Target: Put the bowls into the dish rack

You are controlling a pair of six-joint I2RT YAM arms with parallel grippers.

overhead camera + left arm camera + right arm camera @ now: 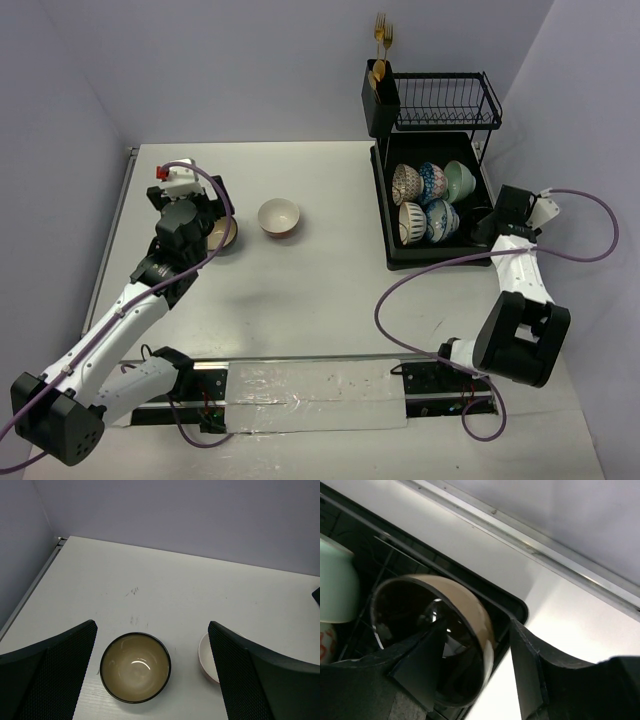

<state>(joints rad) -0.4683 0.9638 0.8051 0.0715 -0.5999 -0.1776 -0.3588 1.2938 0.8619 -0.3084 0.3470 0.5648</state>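
Right gripper (477,630) stands part-open astride the rim of a dark-lined bowl (472,607) on edge in the dish rack (383,225), one finger inside, a gap showing outside; withdrawing crookedly could hook it over onto the mint bowl (337,587) beyond the inner finger; left gripper (151,627) gapes empty above the tan bowl (135,667); no lettering legible.

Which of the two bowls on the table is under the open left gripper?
The tan, dark-rimmed bowl, seen between the left gripper's fingers; the white bowl with red outside stands apart, beside it.
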